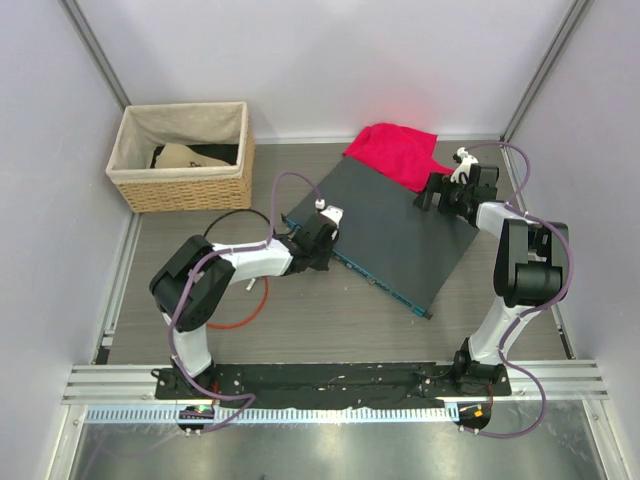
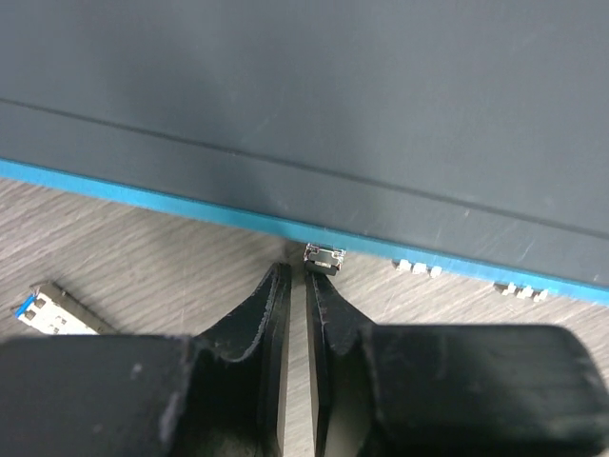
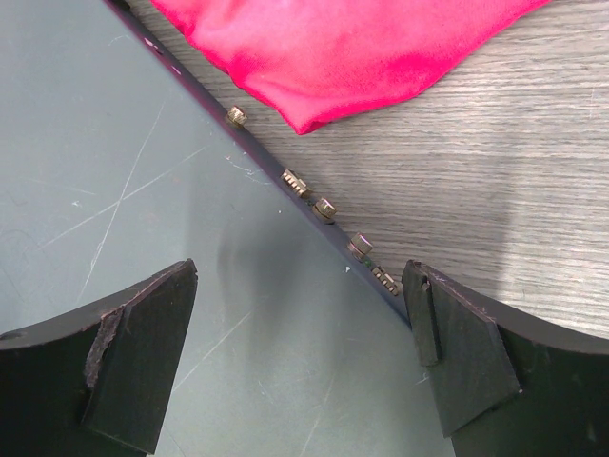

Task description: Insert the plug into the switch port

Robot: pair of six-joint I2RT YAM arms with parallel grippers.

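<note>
The large flat dark-grey box lies at an angle mid-table, its teal-blue front face turned toward my left arm. A small silver and clear plug sits against that face at a switch port, just past my left fingertips and touching the right one. My left gripper is closed to a thin slit with only table showing through it; it also shows in the top view. My right gripper is open, straddling the box's back edge near its screws.
A second blue and silver connector lies on the table left of my left gripper. A red cloth lies behind the box. A woven basket stands at the back left. Red and black cables loop near the left arm.
</note>
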